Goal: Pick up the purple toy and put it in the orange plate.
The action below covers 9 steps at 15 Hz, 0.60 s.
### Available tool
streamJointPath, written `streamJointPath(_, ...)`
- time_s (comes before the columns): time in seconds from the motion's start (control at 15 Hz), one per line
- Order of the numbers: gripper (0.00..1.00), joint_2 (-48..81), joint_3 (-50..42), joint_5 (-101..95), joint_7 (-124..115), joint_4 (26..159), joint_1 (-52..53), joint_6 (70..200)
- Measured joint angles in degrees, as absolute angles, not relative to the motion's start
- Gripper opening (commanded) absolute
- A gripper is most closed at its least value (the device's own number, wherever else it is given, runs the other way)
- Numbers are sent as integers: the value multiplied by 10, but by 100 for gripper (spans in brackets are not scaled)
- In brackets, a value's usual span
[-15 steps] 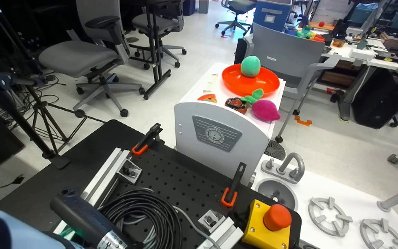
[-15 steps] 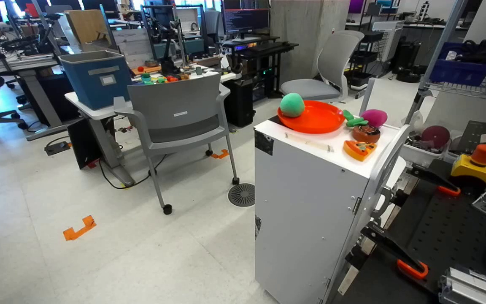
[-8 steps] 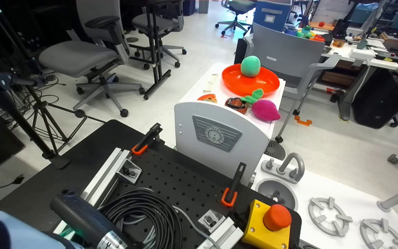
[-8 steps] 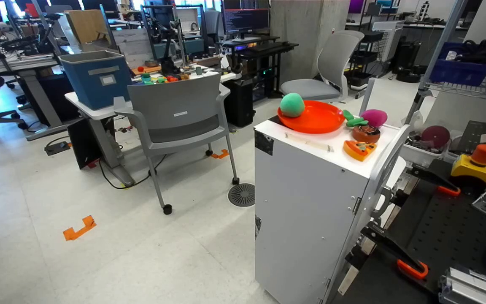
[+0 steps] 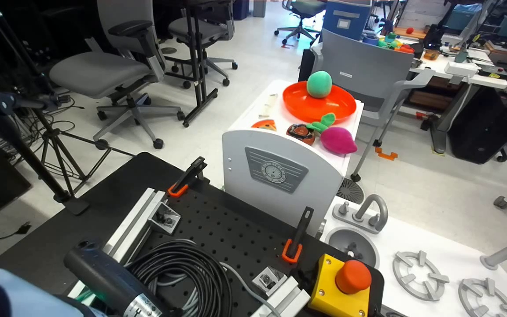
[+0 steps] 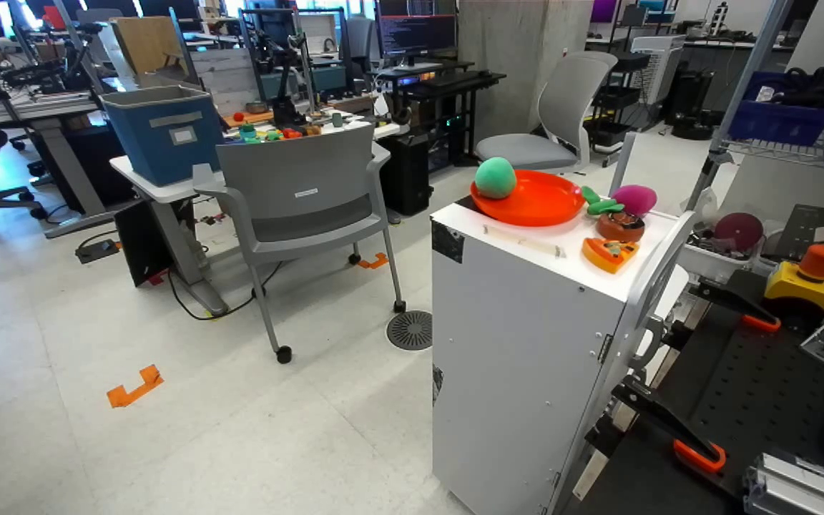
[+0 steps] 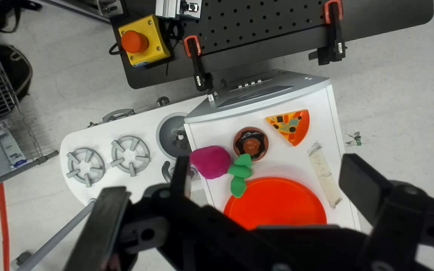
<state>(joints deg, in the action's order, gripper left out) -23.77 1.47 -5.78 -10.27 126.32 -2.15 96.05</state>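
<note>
While the purple toy lay unheld just below the wrist view's middle, the gripper had its jaws spread wide across the lower half, presumably to fit round it before a carry to the orange plate, lower centre.

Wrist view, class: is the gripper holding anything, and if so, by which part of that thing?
Nothing is held: the gripper stands open, and the purple toy rests on the white cabinet top, ungripped.
</note>
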Motion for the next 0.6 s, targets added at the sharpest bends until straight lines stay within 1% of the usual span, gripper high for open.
streamJointPath(0.6, 100, -180, -34, -41, -47, 1225, -32, 914)
